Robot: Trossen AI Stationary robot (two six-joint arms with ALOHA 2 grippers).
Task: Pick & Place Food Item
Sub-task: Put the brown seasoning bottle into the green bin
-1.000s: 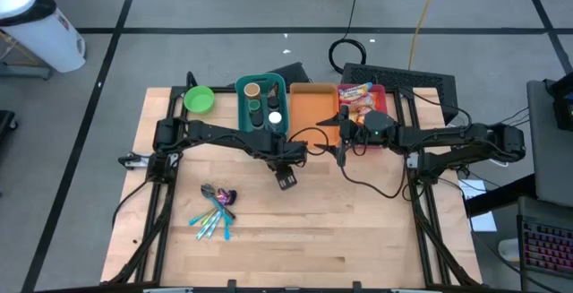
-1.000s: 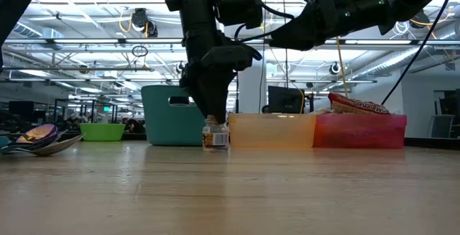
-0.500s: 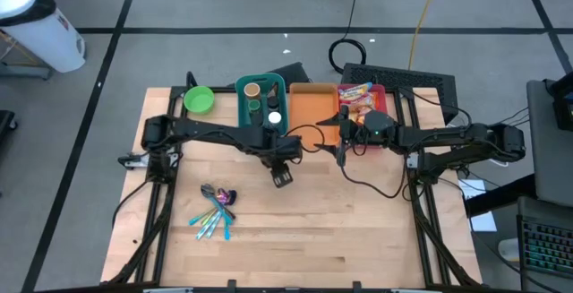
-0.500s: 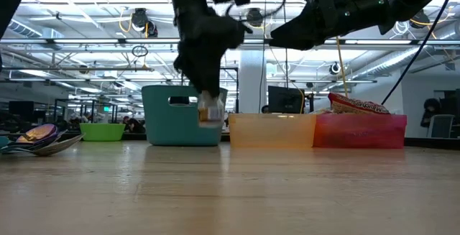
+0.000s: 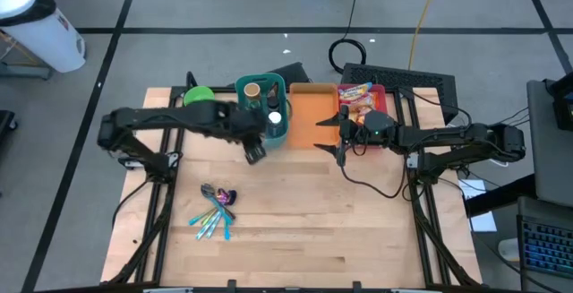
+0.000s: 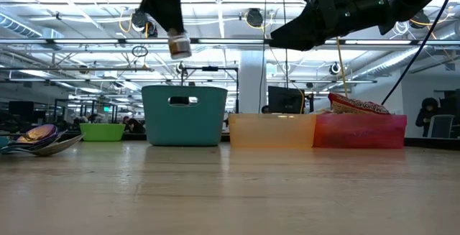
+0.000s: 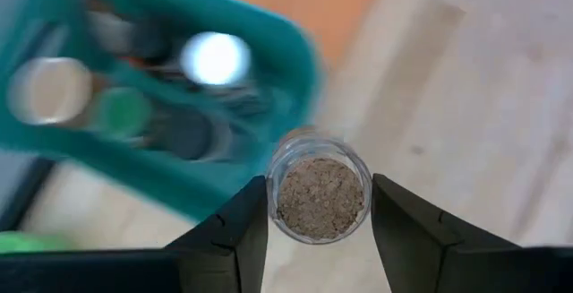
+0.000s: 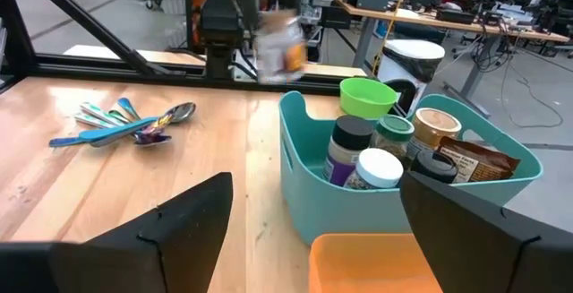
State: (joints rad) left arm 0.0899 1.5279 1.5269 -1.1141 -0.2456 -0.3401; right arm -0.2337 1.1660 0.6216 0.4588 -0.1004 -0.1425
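Two dark jointed arms, black cables looping off right arm (image 5: 448, 139); matte black wedge-shaped fingers (image 7: 229, 239).

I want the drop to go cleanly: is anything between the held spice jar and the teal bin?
Nothing visible: the left gripper holds the spice jar raised beside the teal bin, above its rim.

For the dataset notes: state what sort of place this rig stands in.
Probably a large open robotics lab or industrial workshop. The low view shows an exposed truss ceiling with hanging lights; the right wrist view shows workbenches with equipment behind the wooden table; cables lie across the tiled floor.
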